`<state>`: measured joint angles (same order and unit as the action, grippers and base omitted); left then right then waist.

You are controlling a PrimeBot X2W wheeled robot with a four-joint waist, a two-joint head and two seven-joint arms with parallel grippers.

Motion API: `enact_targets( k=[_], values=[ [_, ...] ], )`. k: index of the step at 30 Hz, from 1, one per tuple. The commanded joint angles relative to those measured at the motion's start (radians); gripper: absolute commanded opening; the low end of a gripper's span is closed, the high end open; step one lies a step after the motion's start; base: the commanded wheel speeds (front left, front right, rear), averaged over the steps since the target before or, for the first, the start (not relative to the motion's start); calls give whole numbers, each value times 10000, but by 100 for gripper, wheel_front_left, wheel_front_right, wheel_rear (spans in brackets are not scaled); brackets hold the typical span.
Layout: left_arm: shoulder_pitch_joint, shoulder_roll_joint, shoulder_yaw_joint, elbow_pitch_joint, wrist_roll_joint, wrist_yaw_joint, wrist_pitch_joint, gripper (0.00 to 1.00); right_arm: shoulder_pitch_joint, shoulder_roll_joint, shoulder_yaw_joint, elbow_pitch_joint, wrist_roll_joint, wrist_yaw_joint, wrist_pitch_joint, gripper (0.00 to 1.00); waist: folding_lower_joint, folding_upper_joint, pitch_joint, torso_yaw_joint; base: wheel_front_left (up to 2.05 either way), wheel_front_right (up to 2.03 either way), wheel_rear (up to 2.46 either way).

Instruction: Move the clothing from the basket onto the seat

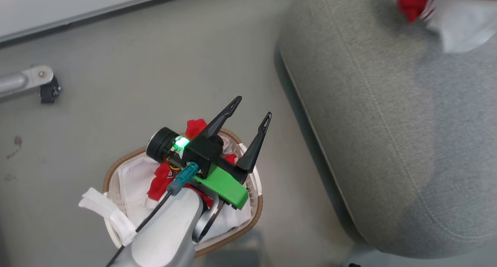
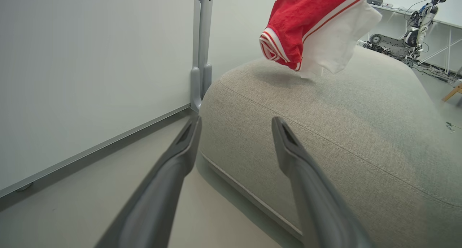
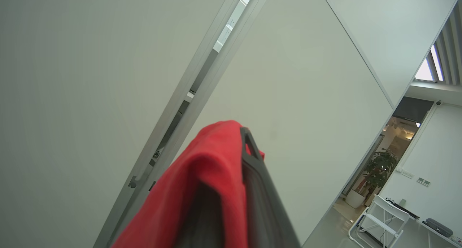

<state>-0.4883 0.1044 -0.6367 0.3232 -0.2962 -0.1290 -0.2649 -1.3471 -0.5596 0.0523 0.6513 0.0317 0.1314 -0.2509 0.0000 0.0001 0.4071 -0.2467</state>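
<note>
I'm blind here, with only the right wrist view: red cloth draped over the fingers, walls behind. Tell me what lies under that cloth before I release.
Observer: In the left wrist view, a red and white garment hangs above the grey seat, with its shadow on the cushion.
Operator: Report the left gripper.
Observer: The left gripper is open over the basket and holds nothing.
Operator: Check the basket's contents.
Observer: More red clothing lies on its white liner.
</note>
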Motion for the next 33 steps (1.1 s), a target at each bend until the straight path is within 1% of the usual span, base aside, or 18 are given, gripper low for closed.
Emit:
enact_targets(
  k=[1, 4, 7, 11, 15, 18, 22, 23, 24, 25, 26, 27, 33],
  values=[
    [-217, 61, 45, -52, 105, -27, 7, 100, -75, -47, -26, 195, -77, -14, 63, 0, 0, -1, 708, 606, 0, 0, 0],
    [-320, 79, 71, -103, 151, -27, 7, 100, 69, -78, -59, 592, -145, -14, 51, 0, 0, -1, 1016, 741, 0, 0, 0],
    [-368, 168, 125, -136, 230, -27, 8, 100, 663, 79, -406, 1043, -331, -14, -61, 0, 0, -1, 1308, 766, 0, 0, 0],
    [-504, 239, 99, -164, 321, -27, 7, 100, 1653, 587, -1072, 1803, -466, -14, -142, 0, 0, -1, 1621, 808, 0, 0, 0],
    [-611, 324, 102, -161, 361, -28, 7, 100, 2768, 1168, -1715, 1883, -515, -14, -148, 0, 0, -1, 1836, 834, 0, 0, 0],
    [-667, 329, 106, -98, 348, -28, 8, 100, 3760, 1600, -2229, 1716, -605, -14, -152, 0, 0, -1, 1854, 819, 0, 0, 0],
    [-639, 364, 88, -43, 315, -28, 7, 100, 4528, 1996, -2630, 1458, -733, -14, -152, 0, 0, -1, 1815, 799, 0, 0, 0],
    [-620, 384, 96, -26, 291, -28, 8, 100, 4710, 2074, -2725, 1380, -779, -14, -143, 4, 0, -1, 1794, 784, 0, 0, 0],
    [-601, 396, 115, -14, 265, -28, 8, 100, 4822, 2147, -2798, 1334, -788, -14, -143, 17, 0, -1, 1772, 766, 0, 0, 0],
    [-562, 401, 134, 4, 237, -28, 7, 100, 4952, 2232, -2867, 1271, -822, -14, -142, 32, 0, -1, 1730, 744, 0, 0, 0],
    [-526, 398, 146, 13, 226, -28, 7, 100, 5052, 2274, -2914, 1190, -850, -14, -144, 49, 0, -1, 1697, 732, 0, 0, 0],
    [-469, 394, 157, 35, 214, -28, 7, 100, 5216, 2345, -2964, 1088, -884, -14, -144, 100, 0, -1, 1632, 713, 0, 0, 0],
    [-166, 295, 297, 22, 110, -28, 7, 100, 6237, 2665, -3091, 605, -826, -14, -143, 100, 0, -1, 1149, 667, 0, 0, 0]
  ],
)
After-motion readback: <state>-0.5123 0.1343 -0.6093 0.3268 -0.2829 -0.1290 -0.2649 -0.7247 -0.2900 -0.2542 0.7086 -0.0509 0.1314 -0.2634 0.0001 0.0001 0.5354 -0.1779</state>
